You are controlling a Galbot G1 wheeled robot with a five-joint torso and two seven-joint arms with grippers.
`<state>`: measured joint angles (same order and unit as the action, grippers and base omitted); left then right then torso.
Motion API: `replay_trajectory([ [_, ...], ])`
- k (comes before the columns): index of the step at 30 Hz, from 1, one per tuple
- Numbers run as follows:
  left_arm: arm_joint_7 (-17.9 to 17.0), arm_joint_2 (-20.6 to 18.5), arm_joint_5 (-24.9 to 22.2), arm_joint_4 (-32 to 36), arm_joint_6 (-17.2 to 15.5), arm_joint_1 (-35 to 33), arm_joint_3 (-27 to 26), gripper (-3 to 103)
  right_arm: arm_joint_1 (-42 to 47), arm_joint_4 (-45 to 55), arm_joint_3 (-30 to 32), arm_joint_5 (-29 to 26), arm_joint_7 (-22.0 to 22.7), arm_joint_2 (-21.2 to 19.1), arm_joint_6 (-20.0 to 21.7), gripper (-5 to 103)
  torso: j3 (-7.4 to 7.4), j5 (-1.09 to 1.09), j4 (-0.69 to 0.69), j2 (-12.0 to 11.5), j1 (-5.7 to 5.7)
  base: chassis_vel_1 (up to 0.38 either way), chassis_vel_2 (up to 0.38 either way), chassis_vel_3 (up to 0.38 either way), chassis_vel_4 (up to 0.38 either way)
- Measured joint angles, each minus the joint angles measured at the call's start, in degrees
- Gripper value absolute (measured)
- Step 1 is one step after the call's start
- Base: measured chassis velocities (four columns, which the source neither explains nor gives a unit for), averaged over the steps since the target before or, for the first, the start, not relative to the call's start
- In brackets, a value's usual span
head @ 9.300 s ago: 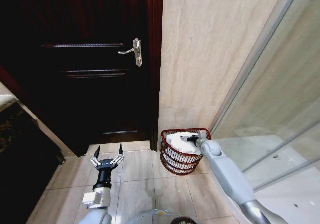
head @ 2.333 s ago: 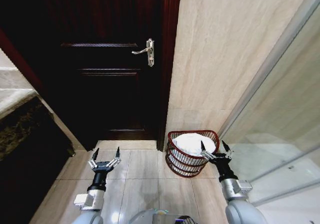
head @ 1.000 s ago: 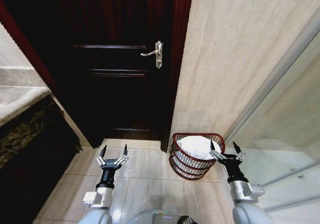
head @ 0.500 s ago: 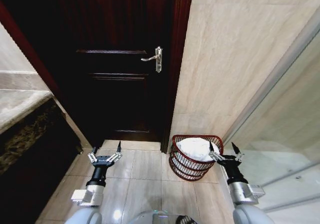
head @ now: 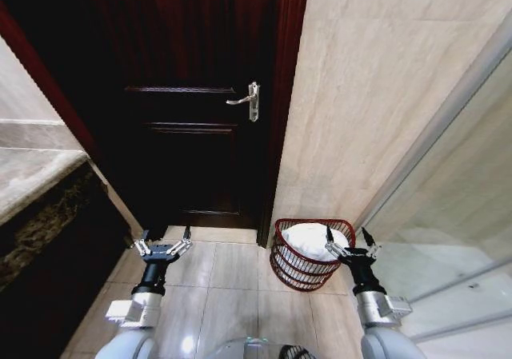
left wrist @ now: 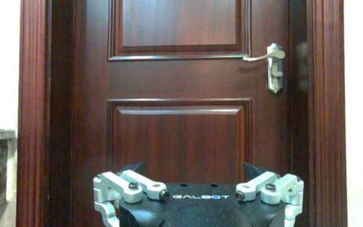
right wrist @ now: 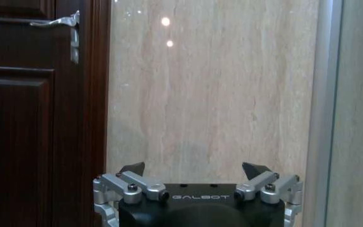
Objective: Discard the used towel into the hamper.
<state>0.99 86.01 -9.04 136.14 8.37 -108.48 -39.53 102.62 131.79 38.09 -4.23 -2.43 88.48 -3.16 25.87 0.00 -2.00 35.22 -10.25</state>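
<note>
My right gripper [head: 346, 241] hangs with its fingers spread, holding nothing, well above the hamper's rim on the side nearest the glass panel [head: 456, 215]. From my head it overlaps the hamper's right edge; it does not touch the rim. The towel [head: 310, 239] lies inside the hamper, a white heap filling it to about the rim. The hamper stands upright on the tiled floor [head: 232, 295], in the corner where the beige wall [head: 360, 119] meets the glass panel, just beside the door frame [head: 284, 111].

My left gripper [head: 162, 244] is also spread and empty, held high above the floor in front of the dark door [head: 192, 135], well apart from the hamper. Its wrist camera looks straight at the door's panels, with the handle [left wrist: 266, 56] up near the frame. My right wrist camera faces the wall, with the door's edge and handle [right wrist: 58, 21] on one side and the glass panel's frame on the other. A dark stone counter [head: 40, 207] sits at my left.
</note>
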Motion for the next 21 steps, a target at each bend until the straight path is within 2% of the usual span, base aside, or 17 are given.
replay_trajectory([
  [21, -0.7, 0.4, 1.2, 0.5, -0.8, -0.1, 0.7, 100, 0.0, -0.1, 0.5, -0.4, 0.1, -1.0, -0.2, 100, 3.17, 0.0, 0.0, 5.3, -2.11, 0.0, 0.0, 0.0, 0.0],
])
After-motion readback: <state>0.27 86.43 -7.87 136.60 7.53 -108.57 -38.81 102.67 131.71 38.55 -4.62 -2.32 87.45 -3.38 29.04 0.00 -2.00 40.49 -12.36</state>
